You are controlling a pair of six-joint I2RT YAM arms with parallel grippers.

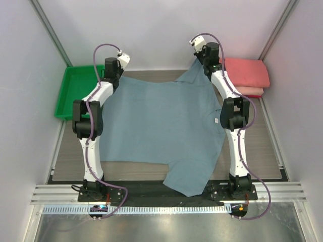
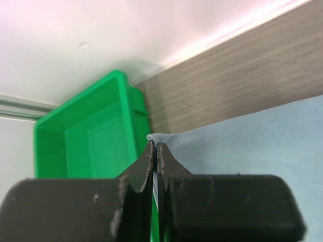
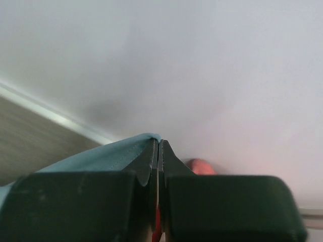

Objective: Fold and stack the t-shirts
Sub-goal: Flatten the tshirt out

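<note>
A dusty blue-grey t-shirt (image 1: pixel 161 126) lies spread flat on the table, with a small white label (image 1: pixel 215 121) near its right side. My left gripper (image 1: pixel 117 76) is shut on the shirt's far left corner; in the left wrist view (image 2: pixel 156 146) the cloth (image 2: pixel 252 146) is pinched between the tips. My right gripper (image 1: pixel 203 66) is shut on the shirt's far right sleeve, which is lifted slightly; in the right wrist view (image 3: pixel 158 143) the blue hem (image 3: pixel 101 159) drapes over the left finger. Two folded coral-pink shirts (image 1: pixel 246 73) lie stacked at the far right.
A green plastic tray (image 1: pixel 63 96) stands at the far left, right beside my left gripper, and it also shows in the left wrist view (image 2: pixel 86 141). White walls close in the back and sides. The shirt's near sleeve hangs over the table's front edge (image 1: pixel 189 184).
</note>
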